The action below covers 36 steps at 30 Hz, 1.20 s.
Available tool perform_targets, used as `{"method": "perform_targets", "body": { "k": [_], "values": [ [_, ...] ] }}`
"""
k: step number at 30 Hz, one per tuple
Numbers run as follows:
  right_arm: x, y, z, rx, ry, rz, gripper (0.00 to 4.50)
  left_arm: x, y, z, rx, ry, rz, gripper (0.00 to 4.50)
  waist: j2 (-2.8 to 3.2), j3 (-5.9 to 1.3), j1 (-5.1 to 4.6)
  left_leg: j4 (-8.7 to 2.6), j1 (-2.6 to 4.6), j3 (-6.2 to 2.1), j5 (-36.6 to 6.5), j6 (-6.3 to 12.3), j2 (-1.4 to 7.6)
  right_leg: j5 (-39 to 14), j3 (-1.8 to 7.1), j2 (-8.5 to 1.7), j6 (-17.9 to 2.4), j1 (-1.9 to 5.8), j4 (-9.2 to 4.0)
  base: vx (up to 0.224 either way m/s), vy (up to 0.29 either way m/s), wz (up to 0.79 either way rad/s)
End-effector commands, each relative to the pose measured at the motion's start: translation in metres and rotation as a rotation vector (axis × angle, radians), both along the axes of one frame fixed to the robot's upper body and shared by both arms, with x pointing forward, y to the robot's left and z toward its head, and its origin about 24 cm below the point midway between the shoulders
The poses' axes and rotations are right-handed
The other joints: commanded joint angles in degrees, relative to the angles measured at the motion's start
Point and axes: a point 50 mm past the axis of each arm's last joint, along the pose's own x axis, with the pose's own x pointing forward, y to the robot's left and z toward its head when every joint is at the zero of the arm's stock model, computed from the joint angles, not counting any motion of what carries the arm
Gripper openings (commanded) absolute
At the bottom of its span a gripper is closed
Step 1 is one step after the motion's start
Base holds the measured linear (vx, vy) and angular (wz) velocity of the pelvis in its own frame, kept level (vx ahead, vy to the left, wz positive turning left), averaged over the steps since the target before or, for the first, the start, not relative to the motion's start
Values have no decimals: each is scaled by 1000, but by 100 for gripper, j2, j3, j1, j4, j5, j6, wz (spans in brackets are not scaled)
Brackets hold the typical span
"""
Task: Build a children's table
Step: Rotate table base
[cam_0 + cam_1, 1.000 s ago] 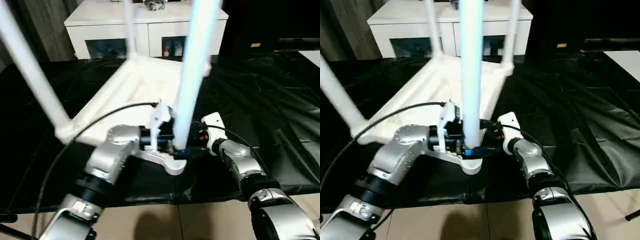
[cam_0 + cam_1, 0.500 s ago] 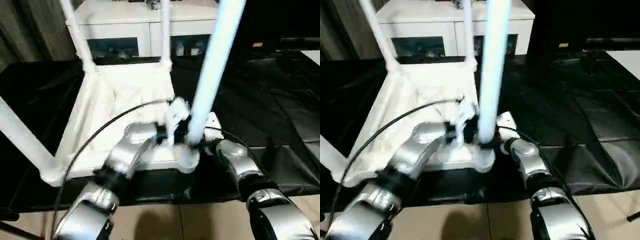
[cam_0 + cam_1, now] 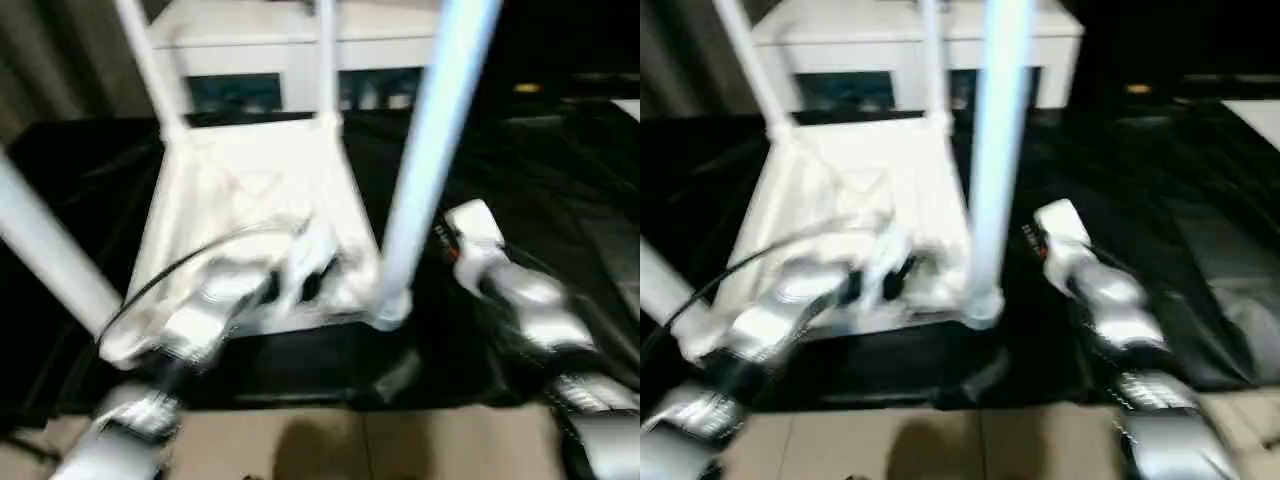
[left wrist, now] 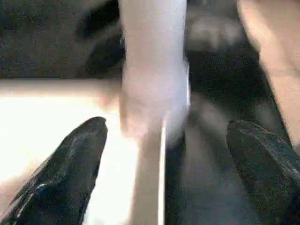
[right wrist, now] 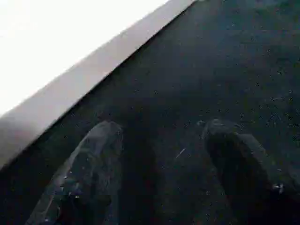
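The children's table lies upside down on black cloth, its white tabletop [image 3: 250, 190] ribbed side up. Four white legs stand in the corner sockets: two far ones [image 3: 145, 65] [image 3: 326, 60], a near left one [image 3: 50, 250] and a near right one [image 3: 430, 130]. My left gripper [image 4: 166, 164] is open over the tabletop's near edge; its black fingers [image 4: 70, 173] stand wide on either side of that near right leg's base [image 4: 152, 56], apart from it. My right gripper [image 5: 159, 173] is open and empty over the cloth, to the right of the tabletop's edge [image 5: 70, 61].
A white cabinet [image 3: 290, 40] with glass doors stands behind the table. Black cloth [image 3: 540, 170] covers the work surface, with wrinkled folds to the right. A beige floor [image 3: 350, 450] runs along the near edge. A black cable loops over my left forearm [image 3: 190, 320].
My right gripper has drawn back to the right, away from the near right leg's base. The left gripper has slid a little left of that leg. The tabletop now sits squarer to me.
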Motion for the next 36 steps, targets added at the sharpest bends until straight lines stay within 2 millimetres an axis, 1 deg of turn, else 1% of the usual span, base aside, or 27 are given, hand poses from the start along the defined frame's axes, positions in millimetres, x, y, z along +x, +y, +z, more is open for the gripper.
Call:
{"method": "perform_targets", "body": {
  "k": [1,2,3,4,5,6,7,9,11,12,13,14,15,16,18,19,20,21,22,23,24,28,29,30,31,33,36],
  "values": [
    [-11,2,8,-30,46,169,319,2,2,-3,49,-25,4,449,-11,-347,-5,-517,218,-126,-1922,259,303,-1049,103,-123,-1470,194,-395,0,0,0],
    [-11,2,8,-30,46,169,319,2,2,-3,49,-25,4,420,-50,-343,34,-529,249,-118,-2042,192,309,-1130,117,-115,-1399,173,-428,0,0,0],
    [-14,0,10,-35,61,199,319,5,5,-5,61,-43,28,420,-54,-342,31,-540,209,-139,-2022,160,299,-1144,118,-133,-1386,202,-418,0,0,0],
    [-18,-2,12,-43,73,227,319,7,7,-6,70,-53,45,413,-20,-350,35,-538,211,-145,-2013,128,300,-1128,119,-146,-1387,195,-405,0,0,0],
    [-21,-4,14,-48,83,253,319,8,8,-6,78,-57,51,410,-2,-350,31,-539,209,-153,-2022,115,299,-1102,124,-153,-1357,198,-410,0,0,0],
    [-22,-4,16,-50,86,266,319,9,9,-6,79,-59,59,387,-19,-357,23,-535,198,-154,-1973,134,298,-1003,126,-155,-1357,208,-410,0,0,0],
    [-25,-4,19,-53,86,290,319,11,9,-6,75,-59,69,387,-30,-350,18,-537,191,-149,-1950,161,290,-971,127,-144,-1354,210,-423,0,0,0],
    [-27,-3,23,-55,85,310,319,12,8,-4,67,-56,76,369,-26,-365,23,-522,184,-150,-1832,213,291,-847,125,-157,-1401,212,-403,0,0,0],
    [-34,0,29,-48,106,362,319,15,5,-2,39,-22,78,348,-20,-357,34,-519,182,-143,-1774,274,291,-794,124,-154,-1425,226,-414,0,0,0],
    [-36,1,30,-54,120,378,319,16,3,-3,27,3,74,348,-17,-366,33,-515,176,-144,-1703,311,289,-716,117,-151,-1458,226,-402,0,0,0],
    [-37,1,31,-59,127,382,319,17,3,-3,22,14,72,330,-25,-363,39,-512,177,-141,-1687,320,287,-727,117,-152,-1462,224,-405,0,0,0],
    [-38,1,30,-64,144,388,319,17,2,-4,22,32,63,330,20,-365,52,-516,185,-150,-1722,303,294,-781,113,-163,-1488,216,-400,0,0,0],
    [-39,1,30,-67,154,391,319,17,1,-4,22,43,57,321,-6,-359,39,-522,184,-141,-1761,296,291,-825,113,-155,-1489,210,-422,0,0,0],
    [-40,1,30,-69,162,395,319,16,1,-5,28,59,48,313,-12,-360,36,-523,175,-148,-1784,272,293,-860,116,-165,-1495,219,-413,0,0,0],
    [-41,2,32,-74,162,396,319,14,2,-8,60,91,28,290,9,-356,24,-526,184,-154,-1866,233,292,-1005,119,-174,-1472,210,-432,0,0,0],
    [-42,2,34,-71,163,395,319,13,3,-10,75,103,22,285,1,-352,22,-529,190,-151,-1877,226,292,-1032,120,-167,-1464,209,-439,0,0,0],
    [-42,3,35,-67,164,392,319,12,3,-10,78,115,20,280,9,-352,27,-532,190,-158,-1866,219,298,-1043,124,-172,-1448,211,-433,0,0,0],
    [-41,3,36,-64,165,388,319,11,4,-11,80,126,19,261,6,-350,24,-533,187,-157,-1854,222,296,-1035,123,-167,-1442,211,-430,0,0,0],
    [-41,3,37,-62,166,384,319,10,4,-11,80,128,18,261,15,-351,25,-534,189,-160,-1836,223,300,-1037,124,-174,-1445,208,-431,0,0,0],
    [-42,4,38,-57,169,379,319,10,5,-11,79,131,20,250,23,-351,23,-534,189,-157,-1822,218,298,-1013,123,-167,-1448,206,-431,0,0,0],
    [-42,4,38,-57,169,379,319,10,5,-11,79,131,20,234,22,-351,22,-532,189,-159,-1831,213,297,-1010,123,-170,-1445,205,-432,0,0,0],
    [-42,7,40,-45,171,379,319,12,7,-12,86,125,40,214,25,-351,24,-535,193,-161,-1854,186,299,-1028,124,-175,-1432,205,-437,0,0,0],
    [-43,9,41,-39,173,383,319,13,9,-12,91,132,63,190,13,-351,26,-536,190,-162,-1828,188,297,-1017,124,-171,-1425,207,-429,0,0,0],
    [-43,10,41,-39,174,385,319,13,10,-12,94,137,68,184,26,-350,24,-538,192,-163,-1817,188,299,-1001,125,-170,-1415,206,-428,0,0,0],
    [-43,11,41,-38,175,385,319,14,11,-12,100,140,72,182,16,-351,21,-537,191,-161,-1810,188,298,-993,126,-172,-1415,206,-430,0,0,0],
    [-42,11,41,-43,172,380,319,13,13,-13,107,151,75,175,28,-349,19,-540,191,-163,-1824,172,297,-1037,125,-177,-1412,200,-435,0,0,0],
    [-42,11,41,-42,172,378,319,11,15,-15,122,159,70,138,22,-343,3,-545,186,-168,-1878,140,289,-1155,126,-180,-1368,203,-445,0,0,0]
  ]
}}
